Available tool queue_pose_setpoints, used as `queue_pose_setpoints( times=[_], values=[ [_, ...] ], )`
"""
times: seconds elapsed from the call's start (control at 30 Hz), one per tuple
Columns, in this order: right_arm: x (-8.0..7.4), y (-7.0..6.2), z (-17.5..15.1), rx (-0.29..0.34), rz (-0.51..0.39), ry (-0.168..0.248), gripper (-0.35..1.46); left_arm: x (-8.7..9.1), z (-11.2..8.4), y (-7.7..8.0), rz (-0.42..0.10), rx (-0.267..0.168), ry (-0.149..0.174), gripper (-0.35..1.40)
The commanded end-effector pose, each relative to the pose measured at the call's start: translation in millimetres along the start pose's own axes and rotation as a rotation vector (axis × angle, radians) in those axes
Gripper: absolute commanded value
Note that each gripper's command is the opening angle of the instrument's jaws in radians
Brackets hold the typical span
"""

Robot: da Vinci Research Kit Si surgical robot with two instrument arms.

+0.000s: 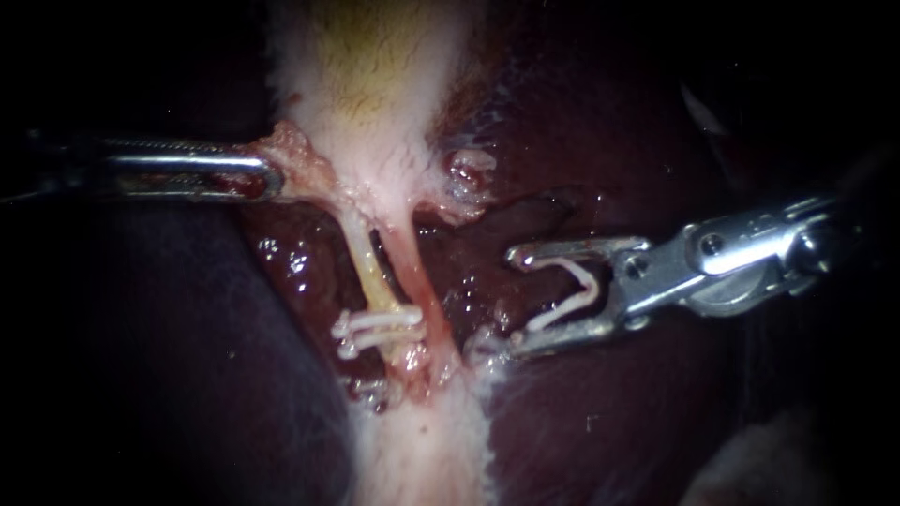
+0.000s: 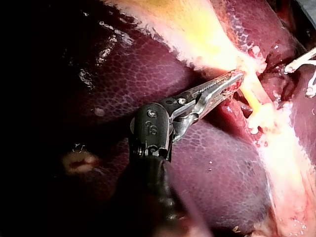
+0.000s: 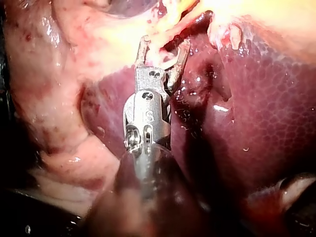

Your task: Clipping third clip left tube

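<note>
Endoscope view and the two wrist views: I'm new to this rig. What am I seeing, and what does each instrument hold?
Two thin robot instruments work on a pig's liver and pale gallbladder. The endoscope view looks at both from close up; each wrist view looks along its own instrument. The left instrument has its jaws shut on tissue at the gallbladder's lower edge. The right instrument holds an open white clip between its jaws, beside the tubes, on neither yet. The yellowish left tube already carries two clips.
</note>
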State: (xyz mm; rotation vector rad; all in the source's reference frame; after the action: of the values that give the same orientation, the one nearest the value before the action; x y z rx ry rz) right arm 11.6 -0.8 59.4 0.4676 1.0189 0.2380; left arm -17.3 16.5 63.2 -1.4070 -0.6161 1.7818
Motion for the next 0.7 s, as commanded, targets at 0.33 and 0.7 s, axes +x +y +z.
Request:
queue_pose_setpoints(
  times=[0.33,0.7],
  values=[
    [0.7,-0.6,3.6,0.032,0.097,0.007,0.5,-0.1,-0.1,-0.4,0.0,0.002,0.001,-0.35],
    [1.6,-0.2,6.4,0.05,0.128,0.007,0.5,-0.2,-0.1,-0.4,0.0,0.002,0.001,-0.35]
  ],
)
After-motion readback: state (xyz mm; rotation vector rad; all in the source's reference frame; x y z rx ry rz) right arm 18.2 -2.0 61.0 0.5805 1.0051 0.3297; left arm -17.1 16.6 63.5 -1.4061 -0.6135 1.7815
